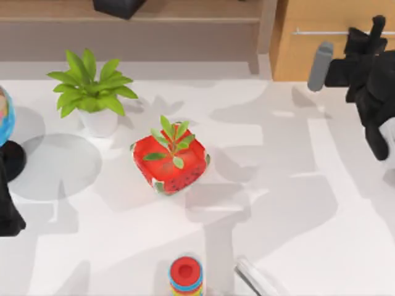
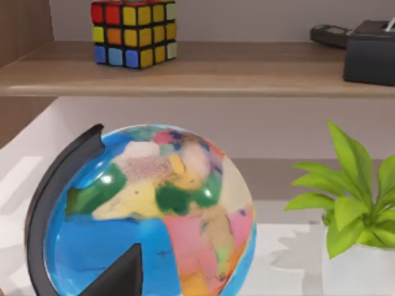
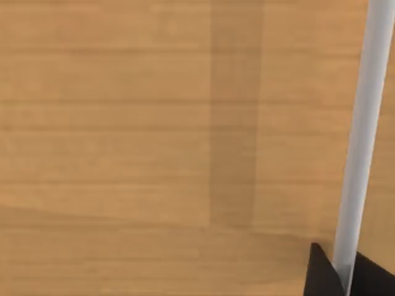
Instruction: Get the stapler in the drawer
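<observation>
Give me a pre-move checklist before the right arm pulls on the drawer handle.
1. Right gripper at the silver bar handle: ok, fingertips sit either side of the bar.
2. Grip closed on the handle: cannot tell.
3. Drawer open: not ok, wood front looks flush and no white inside shows.
4. Stapler on the table's near edge, right of the ring toy: ok.
5. Left arm parked at the table's left by the globe: ok.
</observation>
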`<state>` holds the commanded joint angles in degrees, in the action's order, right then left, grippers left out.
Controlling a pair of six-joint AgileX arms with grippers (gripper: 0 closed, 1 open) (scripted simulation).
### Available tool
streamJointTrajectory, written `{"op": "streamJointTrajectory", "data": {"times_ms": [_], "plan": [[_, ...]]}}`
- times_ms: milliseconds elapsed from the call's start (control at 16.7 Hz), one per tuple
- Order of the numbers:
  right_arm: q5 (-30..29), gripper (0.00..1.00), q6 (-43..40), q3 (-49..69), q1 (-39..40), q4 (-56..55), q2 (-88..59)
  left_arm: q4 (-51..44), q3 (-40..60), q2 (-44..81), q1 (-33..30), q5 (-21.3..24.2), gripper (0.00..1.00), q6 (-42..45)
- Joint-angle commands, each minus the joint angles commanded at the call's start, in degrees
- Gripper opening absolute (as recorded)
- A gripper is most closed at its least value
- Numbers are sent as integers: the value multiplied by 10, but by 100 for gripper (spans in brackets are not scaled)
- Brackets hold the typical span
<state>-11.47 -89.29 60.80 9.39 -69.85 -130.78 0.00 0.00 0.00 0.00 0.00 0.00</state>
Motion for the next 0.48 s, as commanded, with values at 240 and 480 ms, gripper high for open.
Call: {"op": "streamJointTrajectory", "data": {"times_ms": [240,480], "plan": [[0,0,2,-1,2,2,-1,0,0,0,0,0,100,0],[-3,0,1,-35,7,-19,15,0,0,0,0,0,100,0]]}}
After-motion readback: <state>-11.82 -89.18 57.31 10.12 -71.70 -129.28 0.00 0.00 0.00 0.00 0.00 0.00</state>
